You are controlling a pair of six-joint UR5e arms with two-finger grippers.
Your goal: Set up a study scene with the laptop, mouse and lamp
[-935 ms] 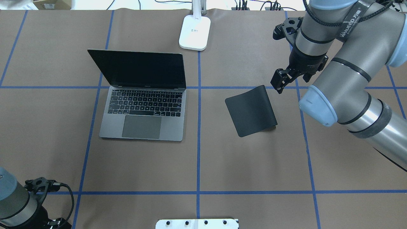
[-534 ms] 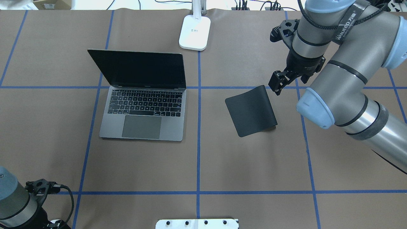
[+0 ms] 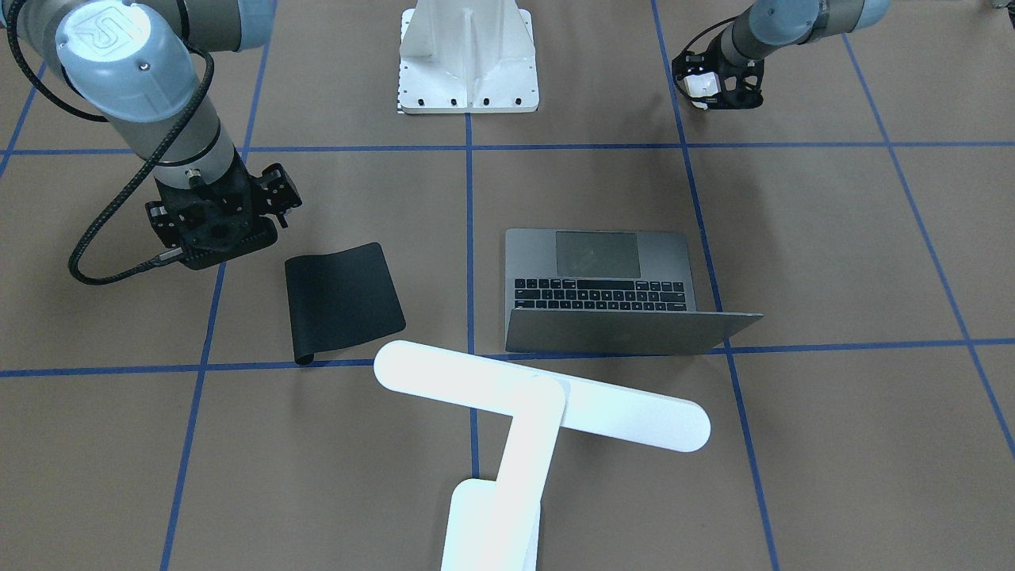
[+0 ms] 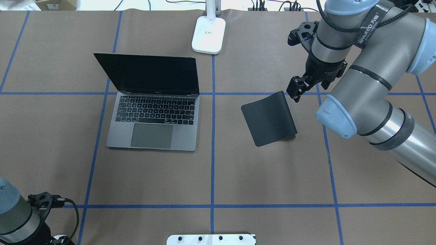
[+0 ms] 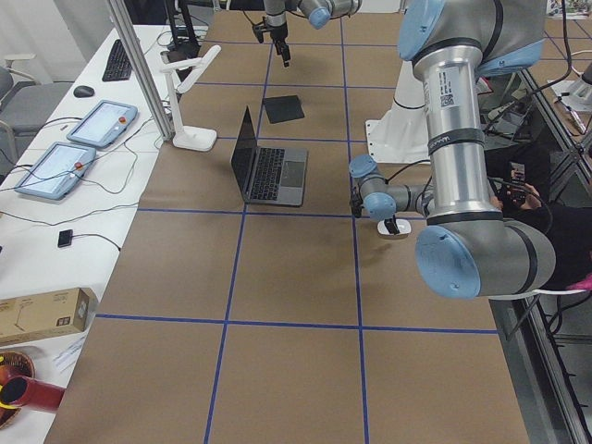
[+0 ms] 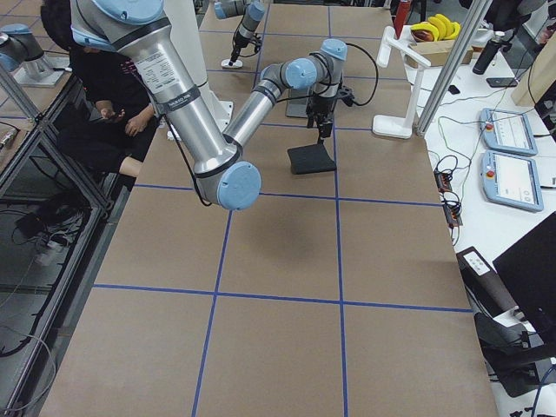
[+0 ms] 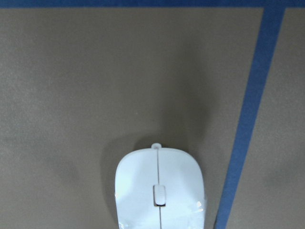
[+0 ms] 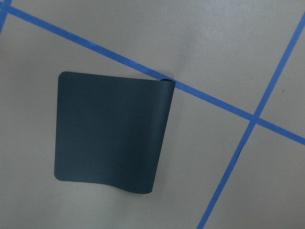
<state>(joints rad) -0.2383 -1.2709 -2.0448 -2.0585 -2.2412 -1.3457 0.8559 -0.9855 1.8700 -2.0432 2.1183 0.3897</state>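
Observation:
The laptop [image 4: 153, 115] stands open on the table, left of centre, its screen dark. The lamp has its base [image 4: 208, 34] at the far edge and its bar head [image 3: 539, 392] over the table behind the laptop. The white mouse [image 7: 159, 191] is at the near left corner, between the fingers of my left gripper [image 3: 702, 93], which is still open just above the table. My right gripper [image 4: 295, 90] is open and empty. It hangs just off the far right corner of the black mouse pad [image 4: 269, 117].
The mouse pad lies right of centre with one edge [image 8: 159, 138] curled up. The white ribbed pedestal [image 3: 468, 55] stands at the near middle edge. Operators' tablets and cables [image 5: 92, 129] lie beyond the far edge.
My right gripper has drifted a little left and nearer, staying above the pad's far right corner. My left wrist has shifted slightly and a bit of white mouse now shows under it.

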